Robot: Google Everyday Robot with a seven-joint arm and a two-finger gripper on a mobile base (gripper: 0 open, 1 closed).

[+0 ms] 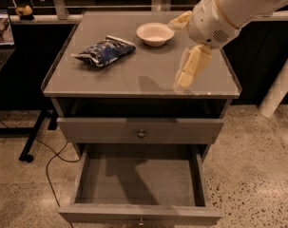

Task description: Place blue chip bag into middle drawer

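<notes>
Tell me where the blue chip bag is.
In the camera view, the blue chip bag lies on the left half of the cabinet top, left of the white bowl; the gripper hovers over the right front.

Setting: indoor robot test area, lab or office type, not a home.

Evidence, all placed from the grey drawer cabinet [141, 75]:
- Speckled polished floor [257, 165] under and around it.
- Left of it, a lit screen [1, 30] on a dark desk.
- At its lower left, a loose cable [48, 170] on the floor and a black wheeled stand leg [32, 141].
- To its right, a white post [279, 91].
- White robot arm [238, 4] reaching in from its upper right; gripper [188, 63] above its top, front-right part.
</notes>
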